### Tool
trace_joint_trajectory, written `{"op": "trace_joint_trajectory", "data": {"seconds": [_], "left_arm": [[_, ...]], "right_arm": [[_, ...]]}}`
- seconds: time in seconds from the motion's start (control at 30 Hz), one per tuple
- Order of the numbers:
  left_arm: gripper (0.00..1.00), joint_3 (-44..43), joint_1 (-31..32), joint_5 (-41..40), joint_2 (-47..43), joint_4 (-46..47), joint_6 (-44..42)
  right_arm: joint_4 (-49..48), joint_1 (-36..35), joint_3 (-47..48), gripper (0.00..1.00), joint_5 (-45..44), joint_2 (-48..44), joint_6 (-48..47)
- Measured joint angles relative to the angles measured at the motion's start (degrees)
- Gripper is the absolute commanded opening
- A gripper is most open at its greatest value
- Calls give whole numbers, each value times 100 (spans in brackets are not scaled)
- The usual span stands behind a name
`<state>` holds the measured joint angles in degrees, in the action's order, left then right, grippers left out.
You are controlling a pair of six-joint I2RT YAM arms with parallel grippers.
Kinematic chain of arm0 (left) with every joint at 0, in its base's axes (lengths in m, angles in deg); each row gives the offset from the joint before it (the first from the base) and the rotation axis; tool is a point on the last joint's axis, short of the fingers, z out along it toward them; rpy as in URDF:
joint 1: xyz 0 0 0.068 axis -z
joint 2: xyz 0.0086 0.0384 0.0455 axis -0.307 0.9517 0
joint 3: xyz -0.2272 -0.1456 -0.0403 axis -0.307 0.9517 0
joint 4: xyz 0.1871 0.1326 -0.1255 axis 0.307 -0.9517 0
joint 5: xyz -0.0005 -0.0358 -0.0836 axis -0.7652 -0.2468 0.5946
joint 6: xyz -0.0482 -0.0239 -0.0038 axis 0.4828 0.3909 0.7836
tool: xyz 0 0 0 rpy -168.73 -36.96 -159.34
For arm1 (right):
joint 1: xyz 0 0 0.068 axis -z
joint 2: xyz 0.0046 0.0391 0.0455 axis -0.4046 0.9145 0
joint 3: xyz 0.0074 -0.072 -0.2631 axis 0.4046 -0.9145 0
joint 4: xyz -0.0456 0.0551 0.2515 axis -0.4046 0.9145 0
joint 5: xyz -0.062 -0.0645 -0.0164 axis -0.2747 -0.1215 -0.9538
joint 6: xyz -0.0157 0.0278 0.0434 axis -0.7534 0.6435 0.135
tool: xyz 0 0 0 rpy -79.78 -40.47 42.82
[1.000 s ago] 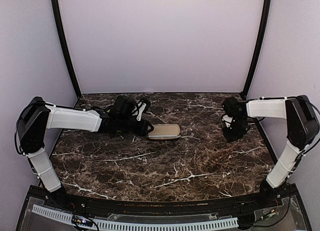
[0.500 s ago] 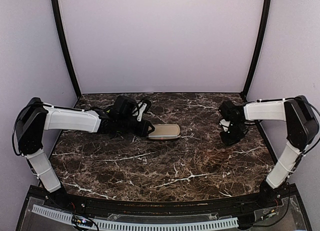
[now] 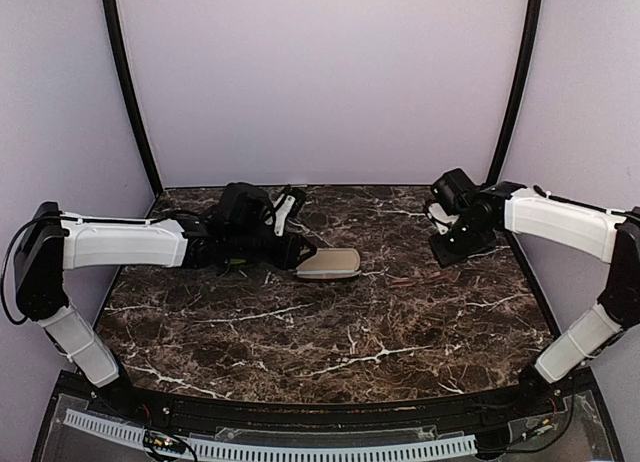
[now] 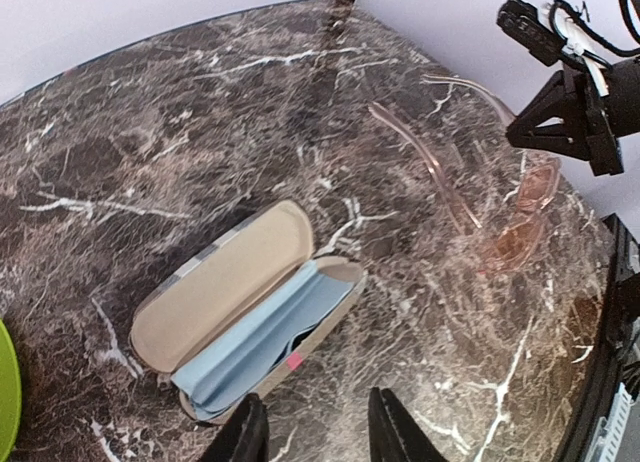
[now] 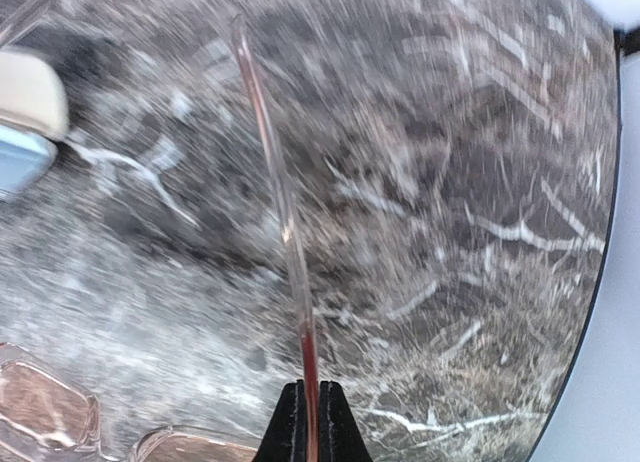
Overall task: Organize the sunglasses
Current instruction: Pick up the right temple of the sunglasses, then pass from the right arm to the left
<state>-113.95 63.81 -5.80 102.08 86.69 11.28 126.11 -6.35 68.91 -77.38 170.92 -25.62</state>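
- Left hand (image 4: 315, 440): released, fingers spread with nothing between them. It hangs just beside the near edge of the case, tips towards the table.
- Right hand (image 5: 305, 422): clenched on one temple of the sunglasses. In the right wrist view the fingertips sit pressed together with the thin pink bar running between them. That view is blurred.
- Sunglasses (image 4: 515, 244): clear pink frame with pink lenses and both temples unfolded.
  - Place: the right part of the table, well apart from the case, under and just beside the right hand.
  - Lie: the temples point towards the case and the lenses are on the side away from it. The gripped temple runs out ahead of the fingers, and the lenses show just beside them, low and to the left in the wrist view.
  - The frame is at least partly lifted off the table.
- Case (image 4: 225, 302): open, with the lid laid back flat and beige inside. It lies near the middle of the table, between the two hands and closer to the left one.
- Lining (image 4: 262, 340): pale blue, filling the lower half of the case, with a small pink tag at its edge. No sunglasses in it.
- Table (image 4: 150, 132): dark brown marble pattern with white veins.
- Green object (image 4: 4, 392): a lime sliver at the left edge of the left wrist view, too cut off to tell what it is.
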Motion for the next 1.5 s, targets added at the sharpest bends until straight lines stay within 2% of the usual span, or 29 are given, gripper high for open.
{"op": "trace_joint_trajectory", "data": {"seconds": [0.2, 0.4, 0.63, 0.8, 1.17, 1.33, 1.5], "left_arm": [[38, 37, 111, 199, -389, 295, 149], [49, 317, 125, 549, -505, 800, 660], [55, 487, 125, 813, -503, 1261, 1340], [55, 516, 125, 881, -503, 1521, 1670], [44, 595, 125, 693, -485, 1552, 2015], [43, 664, 125, 498, -494, 1580, 2059], [47, 699, 125, 278, -533, 1576, 2100]], "right_arm": [[-267, -595, 387, 0, -96, -201, 9], [-782, -1172, 264, 0, -81, -205, 59], [-1517, -1786, 2, 0, -94, -208, 142], [-1777, -2087, 2, 0, -166, -173, 144], [-2070, -2350, -2, 0, -372, -42, 177], [-2214, -2376, -105, 0, -428, -42, 177], [-2245, -2385, -201, 0, -452, -42, 177]]}}
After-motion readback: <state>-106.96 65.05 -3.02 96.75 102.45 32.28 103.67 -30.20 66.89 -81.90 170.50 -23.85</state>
